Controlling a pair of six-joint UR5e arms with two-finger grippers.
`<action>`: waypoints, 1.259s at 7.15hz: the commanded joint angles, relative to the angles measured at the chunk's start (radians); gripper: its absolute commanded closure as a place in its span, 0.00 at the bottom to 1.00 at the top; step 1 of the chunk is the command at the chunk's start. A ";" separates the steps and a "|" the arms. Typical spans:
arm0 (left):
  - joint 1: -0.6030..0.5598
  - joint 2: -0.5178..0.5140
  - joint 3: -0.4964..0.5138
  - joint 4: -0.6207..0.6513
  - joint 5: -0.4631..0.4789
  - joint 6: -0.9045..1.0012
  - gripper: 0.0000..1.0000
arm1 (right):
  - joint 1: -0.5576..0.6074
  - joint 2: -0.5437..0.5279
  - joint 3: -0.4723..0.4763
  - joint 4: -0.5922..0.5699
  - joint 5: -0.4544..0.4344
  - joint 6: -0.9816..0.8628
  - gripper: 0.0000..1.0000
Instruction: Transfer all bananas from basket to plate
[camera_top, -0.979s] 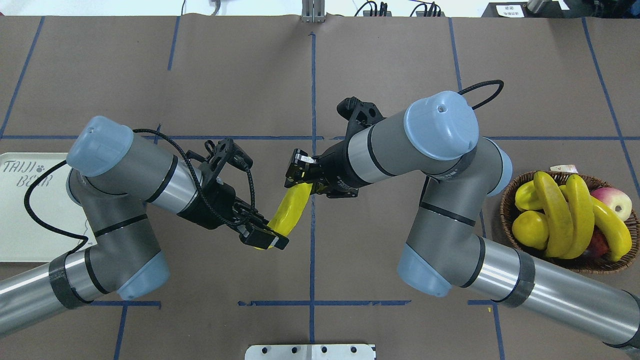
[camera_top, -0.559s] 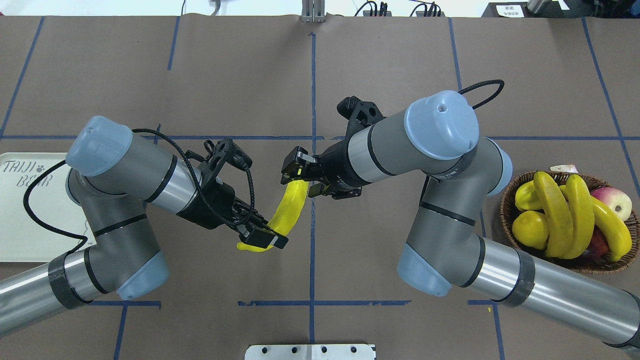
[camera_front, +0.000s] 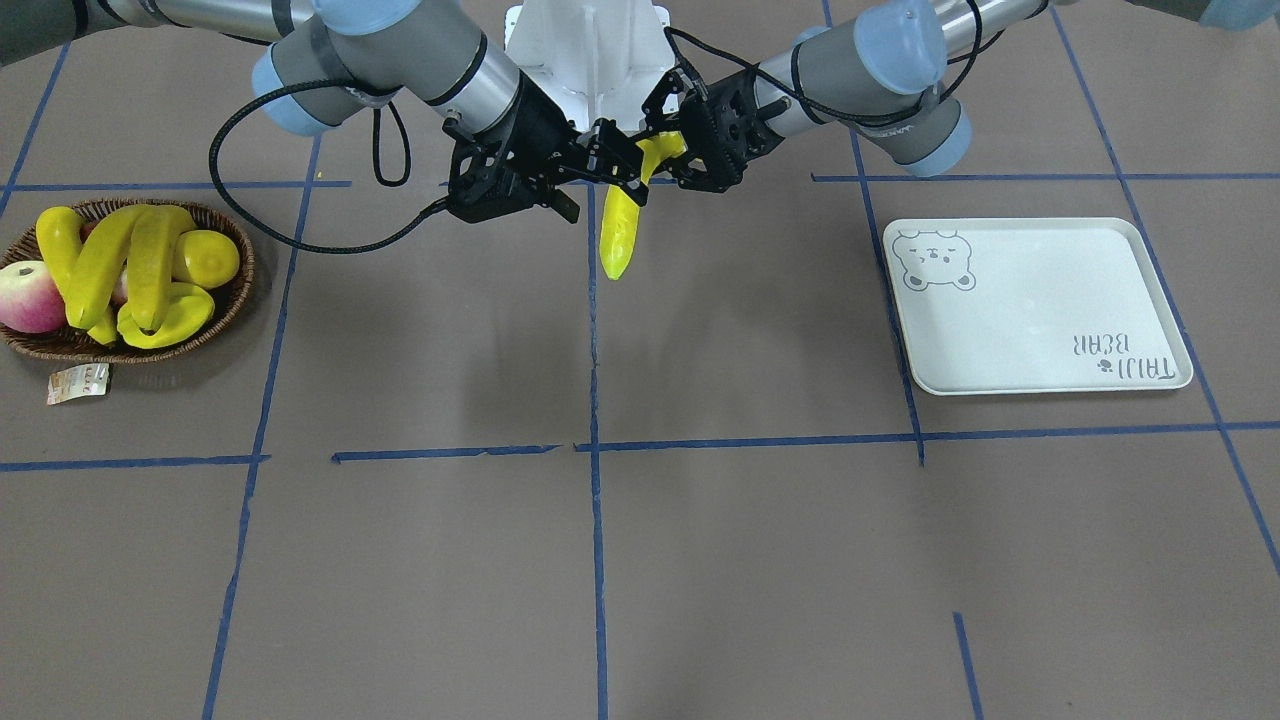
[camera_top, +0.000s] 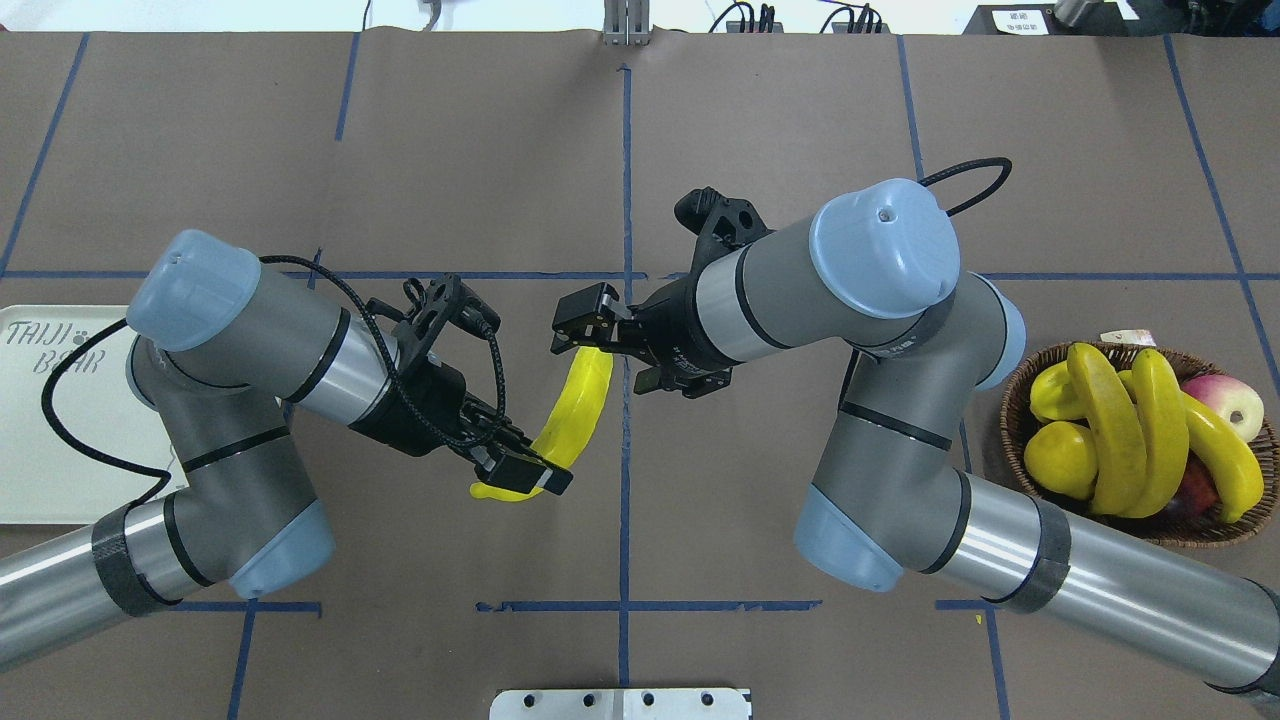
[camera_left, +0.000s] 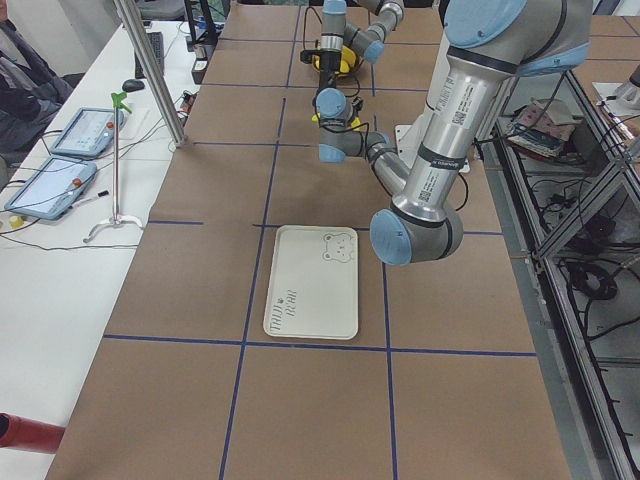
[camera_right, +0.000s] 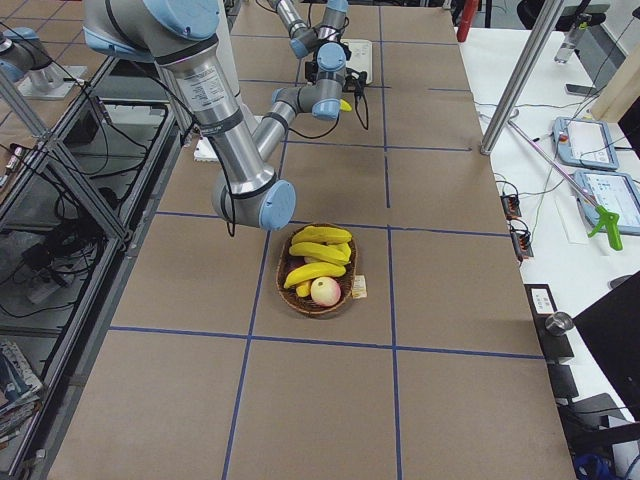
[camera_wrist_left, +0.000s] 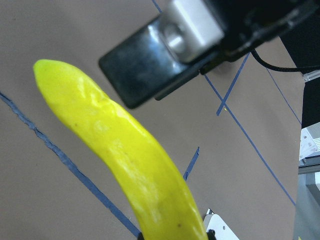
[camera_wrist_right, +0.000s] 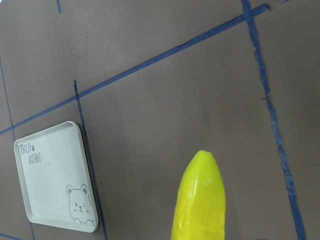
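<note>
near the middle of the overhead view a yellow banana (camera_top: 580, 405) is held in the air above the desk (camera_top: 480, 150), slanting from the centre down toward the lower left. the left gripper (camera_top: 520, 475), coming in from the left of that frame, has its jaws closed tight on the banana's lower end, with the stem tip poking out beyond them. the right gripper (camera_top: 608, 350), reaching in from the right, sits at the banana's upper end with its jaws spread apart; in the left wrist view one dark jaw stands off the peel with a gap between. four more bananas (camera_top: 1112, 430) lie in the wicker basket (camera_top: 1012, 425) at the right edge, piled with a lemon (camera_top: 1060, 458) and an apple (camera_top: 1235, 402). the cream tray (camera_top: 30, 460) with a bear face lies at the left edge, partly under the left arm, well apart from the basket.
</note>
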 joint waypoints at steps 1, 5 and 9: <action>-0.013 0.045 0.002 0.007 0.060 -0.070 1.00 | 0.016 -0.008 0.002 -0.015 0.007 -0.005 0.00; -0.114 0.235 -0.030 0.128 0.180 -0.073 1.00 | 0.077 -0.051 0.027 -0.180 0.033 -0.012 0.00; -0.283 0.390 -0.049 0.284 0.184 -0.028 1.00 | 0.108 -0.068 0.210 -0.664 0.034 -0.309 0.00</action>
